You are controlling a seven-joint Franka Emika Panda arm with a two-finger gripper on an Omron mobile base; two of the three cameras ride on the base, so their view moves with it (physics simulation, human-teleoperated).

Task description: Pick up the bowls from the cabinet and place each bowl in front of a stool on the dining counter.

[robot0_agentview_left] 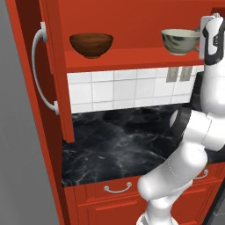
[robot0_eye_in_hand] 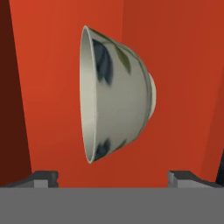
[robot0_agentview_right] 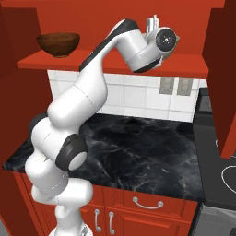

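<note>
Presently the cream bowl is found standing on the red shelf of the open cabinet, towards its right end, with the gripper lined up directly before it and its jaws spread wide, nothing held. In the hand view the bowl is seen rolled onto its side, rim to the left and foot ring to the right, so the hand is judged to be turned a quarter. For a sound grasp, it is advised that one finger be passed inside the rim and one outside, the thin wall then being pinched; a grip across the full curved body would likely slip. The glaze appears smooth, cream with dark blue-green markings, the form a deep rounded bowl. The dark reddish-brown bowl is noted well apart at the left, glossy and wider-lipped. Below lies the black veined worktop against white tiles.
</note>
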